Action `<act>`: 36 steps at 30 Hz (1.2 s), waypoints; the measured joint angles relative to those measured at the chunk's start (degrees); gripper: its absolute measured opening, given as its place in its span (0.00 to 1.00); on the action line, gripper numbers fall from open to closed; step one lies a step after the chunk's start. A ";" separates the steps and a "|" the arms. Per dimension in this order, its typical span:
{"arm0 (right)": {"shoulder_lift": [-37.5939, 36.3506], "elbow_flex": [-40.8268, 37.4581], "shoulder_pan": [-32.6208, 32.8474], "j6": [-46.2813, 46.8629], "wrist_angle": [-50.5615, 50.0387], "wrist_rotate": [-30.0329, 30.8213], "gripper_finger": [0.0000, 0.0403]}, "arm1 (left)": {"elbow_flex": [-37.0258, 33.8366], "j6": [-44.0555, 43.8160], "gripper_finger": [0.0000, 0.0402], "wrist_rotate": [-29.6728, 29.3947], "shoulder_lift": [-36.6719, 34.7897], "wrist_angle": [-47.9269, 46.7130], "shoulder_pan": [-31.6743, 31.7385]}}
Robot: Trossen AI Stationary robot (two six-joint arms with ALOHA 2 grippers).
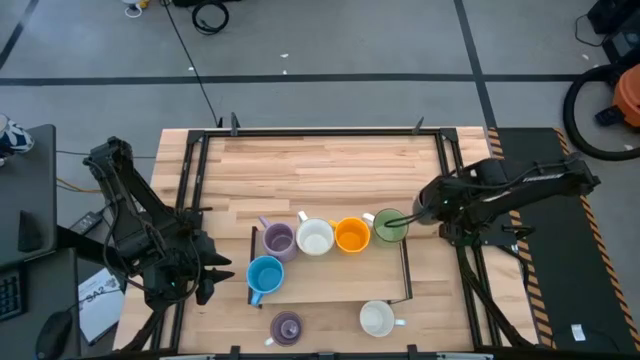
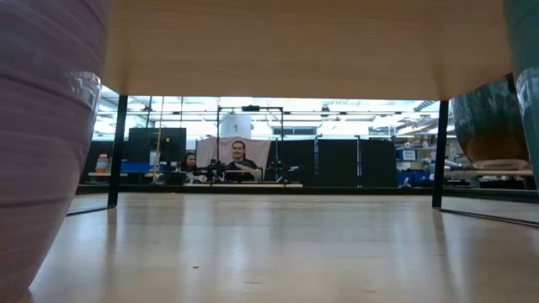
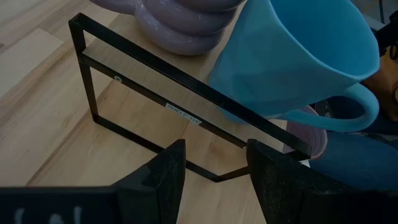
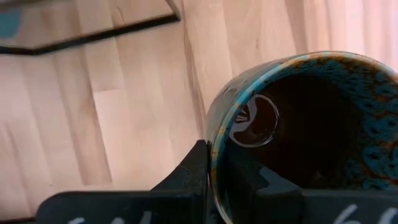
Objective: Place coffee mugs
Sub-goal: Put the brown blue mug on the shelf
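Observation:
A low rack (image 1: 330, 285) with a black frame and a wooden top stands at the table's middle. Along its far edge stand a lavender mug (image 1: 278, 241), a white mug (image 1: 315, 238) and an orange mug (image 1: 351, 235). At the row's right end stands a green mug; beside it, my right gripper (image 1: 408, 216) is shut on a teal-and-brown mug. A light blue mug (image 1: 264, 274) stands on the rack's left end. My left gripper (image 3: 211, 171) waits open beside that end, with nothing between its fingers. My right gripper holds the teal-and-brown mug by its rim (image 4: 214, 146), one finger inside the mug and one outside its wall. The fingers come from above, slanting in from the table's right. The mug hangs mouth up, and in the low view its base (image 2: 493, 160) is clear of the table.
A second lavender mug (image 1: 287, 327) and a second white mug (image 1: 377, 319) stand on the table near its front edge. A black frame (image 1: 320, 133) runs around the tabletop. People sit beyond the table's far side (image 2: 240, 160).

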 joint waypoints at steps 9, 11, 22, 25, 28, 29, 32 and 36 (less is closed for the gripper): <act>0.21 12.03 0.02 5.84 -6.27 -0.47 0.10 | -0.01 0.00 0.44 0.00 0.00 0.00 0.00; 0.69 14.79 0.02 7.37 -7.46 -1.53 0.10 | -0.01 0.00 0.44 0.01 -0.02 0.00 -0.02; 5.94 25.32 1.60 15.85 -8.24 -9.99 0.10 | -0.01 0.00 0.44 -0.01 -0.02 0.00 -0.02; 7.92 26.92 3.56 17.43 -8.24 -11.44 0.10 | 0.00 0.00 0.44 -0.01 -0.02 0.00 -0.02; 9.71 28.72 5.91 19.73 -8.54 -11.91 0.10 | -0.01 0.01 0.44 -0.01 -0.02 -0.01 -0.02; 10.25 29.23 6.74 20.60 -8.51 -12.08 0.10 | -0.01 0.02 0.44 -0.01 -0.02 0.00 -0.02; 11.76 30.62 9.31 24.11 -8.45 -13.14 0.10 | -0.01 0.02 0.44 -0.01 -0.02 -0.02 -0.02; 13.54 32.81 13.01 29.32 -8.56 -14.75 0.10 | -0.01 1.71 0.44 -0.01 -0.02 0.00 0.00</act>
